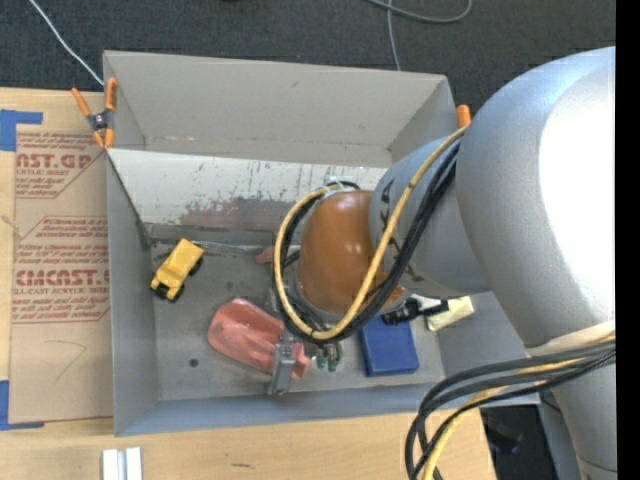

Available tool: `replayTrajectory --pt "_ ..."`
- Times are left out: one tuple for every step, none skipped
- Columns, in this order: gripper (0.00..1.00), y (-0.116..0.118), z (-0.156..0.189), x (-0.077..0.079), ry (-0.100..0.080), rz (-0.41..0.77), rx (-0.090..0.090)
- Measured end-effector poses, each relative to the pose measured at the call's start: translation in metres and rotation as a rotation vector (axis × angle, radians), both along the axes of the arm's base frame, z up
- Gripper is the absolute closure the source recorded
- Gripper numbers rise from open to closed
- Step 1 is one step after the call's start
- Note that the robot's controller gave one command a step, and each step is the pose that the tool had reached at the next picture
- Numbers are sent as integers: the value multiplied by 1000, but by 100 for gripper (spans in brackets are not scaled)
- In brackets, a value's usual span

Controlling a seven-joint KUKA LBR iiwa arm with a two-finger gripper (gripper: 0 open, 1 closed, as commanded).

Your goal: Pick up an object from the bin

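Bin: grey metal bin (270, 108), open at the top, back wall scuffed and streaked; four loose things lie on its floor.
Left of floor: yellow toy truck (177, 268), lying aslant near the left wall, well apart from the other things.
Front middle: pink lump (240, 333), rounded and soft-looking, flat on the floor.
Front right: blue block (388, 348), rectangular, flat on the floor near the front wall.
Right side: pale cream piece (452, 313), small, partly under the arm; its kind cannot be made out.
Tool position: tool (288, 363) is low at the front of the bin, at the right end of the pink lump, between it and the blue block.
Tool state: how far it is open cannot be told, nor whether it has hold of the pink lump.
Hidden: the orange cover (335, 248) on the wrist and the looped cables (283, 258) conceal the middle of the floor; the arm (540, 198) conceals the bin's right wall and corner.
Cut off: the pink lump's right end passes behind the tool.
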State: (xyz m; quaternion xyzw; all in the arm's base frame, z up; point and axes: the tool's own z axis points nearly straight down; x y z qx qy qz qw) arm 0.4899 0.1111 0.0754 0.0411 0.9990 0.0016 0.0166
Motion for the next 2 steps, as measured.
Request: replayTrajectory --pt "100 0 1 0 16 -291 15" --pt "100 0 1 0 16 -290 15"
